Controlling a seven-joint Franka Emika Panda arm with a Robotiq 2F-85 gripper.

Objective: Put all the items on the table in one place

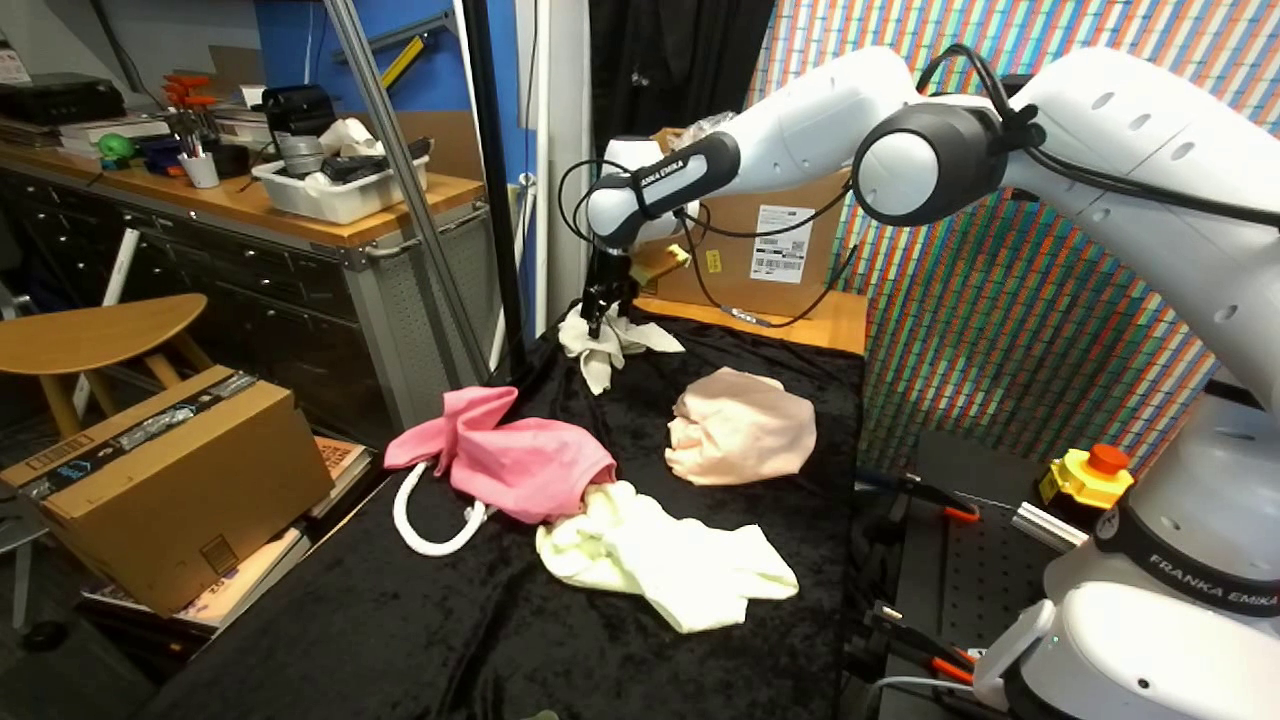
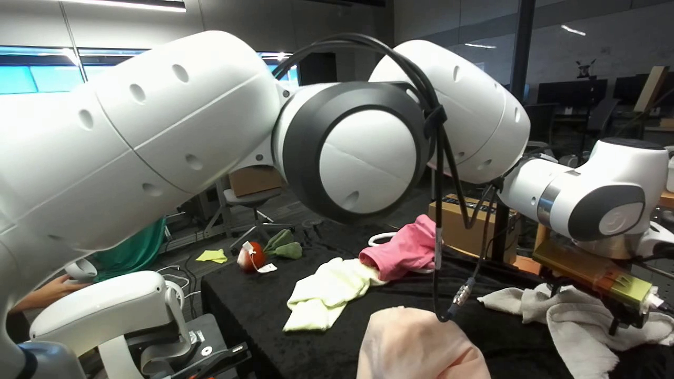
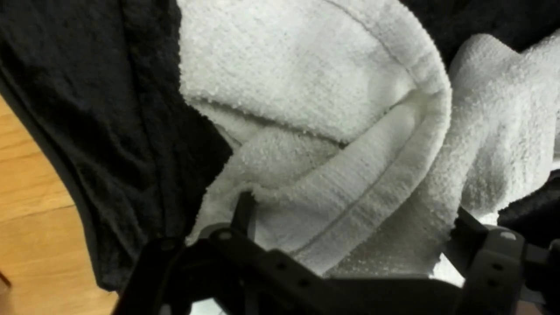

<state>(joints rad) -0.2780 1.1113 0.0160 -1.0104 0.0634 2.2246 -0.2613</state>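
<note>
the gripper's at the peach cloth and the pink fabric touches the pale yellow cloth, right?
No: the gripper is at the whitish towel, as the wrist view shows, not the peach cloth. The pink fabric does touch the pale yellow cloth.

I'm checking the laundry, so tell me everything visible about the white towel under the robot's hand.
The white towel looks like fluffy terry cloth, with a stitched hem along a curved edge. It lies crumpled on the black velvety cover, loose ends spreading out, and in an exterior view it sits toward the far end. The hand is down at it, open, with bunched folds between the jaws; they seem to touch the fabric, though contact is hard to confirm. The hand hides part of it.
</note>
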